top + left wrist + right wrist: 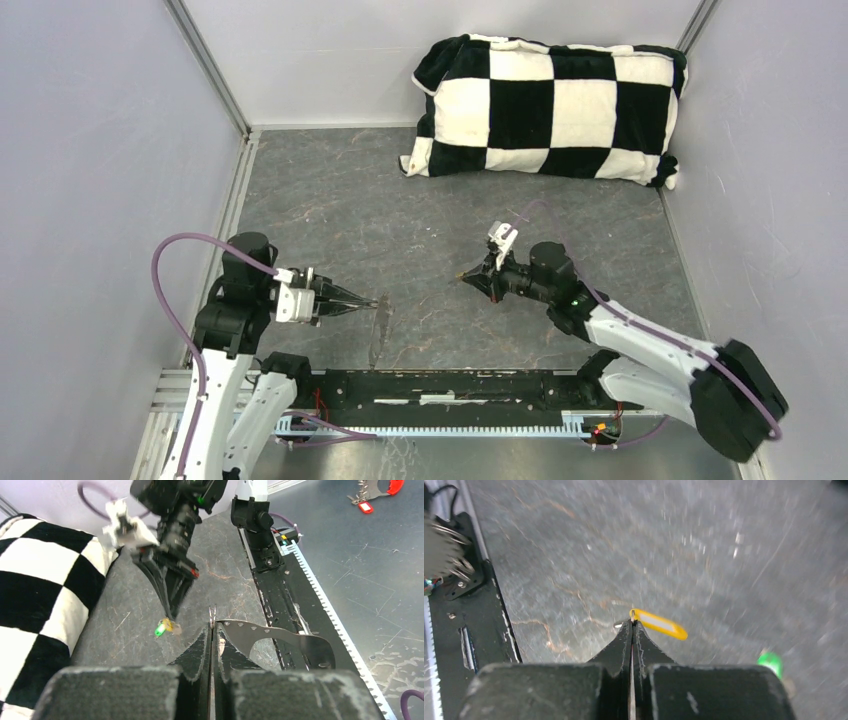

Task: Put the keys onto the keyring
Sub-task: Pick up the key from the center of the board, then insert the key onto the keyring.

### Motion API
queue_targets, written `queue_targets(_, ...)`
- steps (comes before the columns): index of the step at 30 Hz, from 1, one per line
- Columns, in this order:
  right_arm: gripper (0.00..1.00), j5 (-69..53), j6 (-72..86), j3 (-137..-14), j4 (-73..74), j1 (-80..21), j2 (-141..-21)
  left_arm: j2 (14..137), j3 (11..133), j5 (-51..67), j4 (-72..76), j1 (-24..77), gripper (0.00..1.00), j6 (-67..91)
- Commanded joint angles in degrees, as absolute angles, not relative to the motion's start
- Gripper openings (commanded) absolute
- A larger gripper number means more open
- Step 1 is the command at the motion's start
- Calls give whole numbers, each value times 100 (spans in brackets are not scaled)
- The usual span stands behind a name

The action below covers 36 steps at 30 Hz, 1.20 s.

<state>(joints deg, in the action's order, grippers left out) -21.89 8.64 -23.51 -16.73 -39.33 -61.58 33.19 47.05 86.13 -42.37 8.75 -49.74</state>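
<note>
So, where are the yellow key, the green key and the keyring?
yellow key [659, 624], right wrist view, on its head.
green key [770, 662], right wrist view, on its head.
keyring [212, 614], left wrist view, on the wire.

The pillow [548, 105], at one o'clock on the table [400, 200], is a black-and-white checkerboard. The table is dark grey, mottled, with rust-coloured veins. The yellow-orange key [659, 624] has the green key [770, 661] at its four o'clock. The keyring [212, 615] is silvery grey, the cables [196, 237] purple, and the walls [90, 150] pale lilac-grey.
</note>
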Motion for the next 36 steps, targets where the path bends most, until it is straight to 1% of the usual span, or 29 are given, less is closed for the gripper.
queue_targets(1, 0, -2613, -196, -2477, -2148, -4007, -5418, 3609, 4755, 8932, -4246, 888, 2, -4746)
queue_targets(5, 0, -3131, -643, -3267, -1335, -4117, -5473, 3946, 4767, 9082, -4254, 888, 2, -4729)
queue_targets(8, 0, -3881, -992, -3815, -784, -4233, -5670, 4167, 4834, 9268, -4254, 888, 2, -4673)
queue_targets(10, 0, -4159, -1028, -3945, -920, -4329, -5668, 4240, 4870, 9354, -4260, 888, 2, -4661)
queue_targets(13, 0, -3984, -1362, -4147, -1020, -4725, -5569, 4255, 4911, 9364, -4247, 896, 2, -4627)
queue_targets(18, 0, -3310, -2470, -4872, -232, -5561, -5798, 4237, 4924, 9371, -4250, 997, 2, -4576)
queue_targets(24, 0, -3173, -2837, -5332, -208, -5936, -6056, 4220, 5001, 9371, -4228, 1228, 2, -4574)
queue_targets(28, 0, -3234, -3115, -5682, 169, -6127, -6327, 4195, 5022, 9369, -4229, 1309, 2, -4586)
queue_targets(36, 0, -3201, -3281, -5844, 345, -6281, -6437, 4201, 5050, 9360, -4229, 1318, 2, -4588)
